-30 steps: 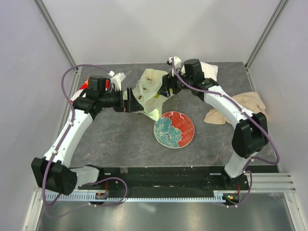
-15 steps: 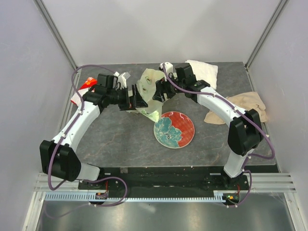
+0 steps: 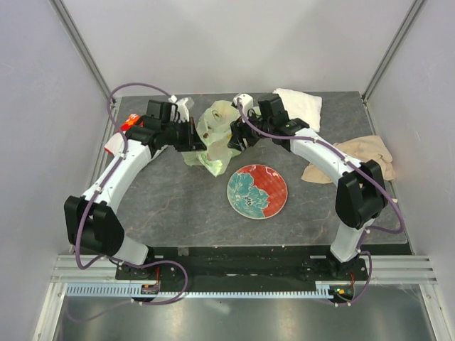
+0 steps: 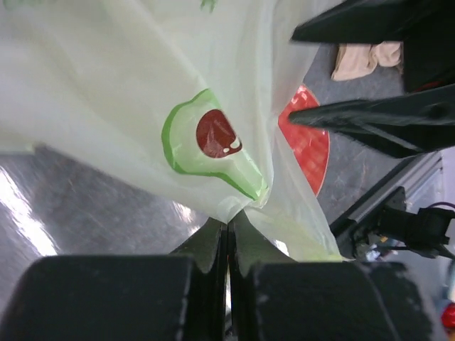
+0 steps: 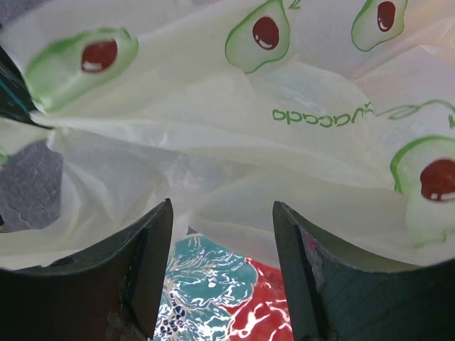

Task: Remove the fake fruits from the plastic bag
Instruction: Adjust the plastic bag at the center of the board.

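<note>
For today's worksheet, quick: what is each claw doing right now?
Left claw: shut, pinching the plastic bag.
Right claw: open, holding nothing.

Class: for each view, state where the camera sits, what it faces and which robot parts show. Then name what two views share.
Top external: above and behind the bases, looking down at the table; the left arm and right arm show whole.
Left wrist: on the left arm, facing the plastic bag; left gripper shut on its film.
Right wrist: on the right arm, facing the bag; right gripper open.
Shared: both wrist views show the bag and the flowered plate.
</note>
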`<state>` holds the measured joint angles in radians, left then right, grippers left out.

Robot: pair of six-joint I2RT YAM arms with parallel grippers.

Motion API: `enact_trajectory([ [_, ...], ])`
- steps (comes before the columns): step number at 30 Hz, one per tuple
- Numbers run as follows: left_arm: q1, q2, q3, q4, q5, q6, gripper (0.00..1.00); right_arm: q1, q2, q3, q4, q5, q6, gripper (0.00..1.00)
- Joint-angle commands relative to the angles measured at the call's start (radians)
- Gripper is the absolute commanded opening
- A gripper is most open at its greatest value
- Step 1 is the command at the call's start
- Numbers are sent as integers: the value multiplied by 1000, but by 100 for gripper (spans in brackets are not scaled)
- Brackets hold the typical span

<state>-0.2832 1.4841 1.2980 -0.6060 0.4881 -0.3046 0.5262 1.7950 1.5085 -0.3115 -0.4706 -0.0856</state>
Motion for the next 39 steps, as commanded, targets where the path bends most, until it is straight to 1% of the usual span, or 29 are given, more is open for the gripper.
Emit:
enact_trajectory([
  [1,3,-27,138,22,79,188,2,1,24,2,15,-17,-56,66],
  [2,3,-33,153,9,142,240,1,1,35,4,32,-1,-43,66],
  [3,3,-36,168,-6,165,266,2,0,46,12,44,13,-36,64],
  [5,4,-32,224,-47,165,339,2,0,102,31,80,59,-25,61],
  [6,4,-22,245,-60,158,364,2,1,128,76,90,85,-16,59],
  [8,3,13,337,-103,147,436,2,0,237,149,97,165,-11,57],
  [9,4,63,377,-119,145,453,2,-3,275,233,95,185,-19,57],
  [10,9,100,467,-139,145,461,2,-6,346,274,97,206,-28,57],
  [12,22,163,559,-176,156,447,2,-18,411,388,98,268,-45,57],
  [13,42,229,639,-176,168,437,2,-22,464,419,98,288,-60,57],
  [14,50,258,677,-170,178,430,1,-25,484,444,104,317,-69,57],
  [15,55,292,717,-163,167,433,2,-34,498,470,118,396,-80,57],
  [16,61,344,794,-156,153,443,1,-43,515,476,139,433,-100,57],
  [18,70,407,883,-132,113,466,2,-70,518,484,158,495,-109,56],
  [19,81,479,996,-132,107,467,2,-83,511,486,164,506,-114,56],
  [22,90,564,1191,-111,102,481,2,-127,477,487,164,507,-124,55],
  [23,88,582,1210,-92,113,484,2,-138,463,480,160,501,-131,55],
  [24,85,587,1219,-48,119,483,2,-152,446,454,154,483,-132,54],
  [25,78,588,1224,-32,127,486,2,-158,405,435,134,408,-129,53],
  [26,70,591,1227,-26,130,498,2,-163,382,412,123,355,-117,52],
  [27,64,591,1227,-23,135,504,2,-163,356,353,112,308,-115,49],
  [29,46,594,1216,-25,154,503,2,-144,272,274,104,203,-102,48],
  [30,42,593,1209,-29,161,498,2,-106,242,198,106,198,-106,48],
  [31,35,588,1189,-52,170,499,2,-83,189,164,106,196,-111,48],
  [33,32,546,1150,-78,190,496,2,-11,143,81,107,150,-103,46],
  [35,32,496,1042,-118,188,505,2,27,83,44,112,119,-85,45],
  [36,33,426,953,-132,181,512,2,55,43,20,112,95,-65,45],
  [38,36,340,853,-161,149,530,2,67,9,-2,114,60,-45,46],
  [39,42,253,745,-166,136,538,2,73,-14,-5,114,44,-37,46],
])
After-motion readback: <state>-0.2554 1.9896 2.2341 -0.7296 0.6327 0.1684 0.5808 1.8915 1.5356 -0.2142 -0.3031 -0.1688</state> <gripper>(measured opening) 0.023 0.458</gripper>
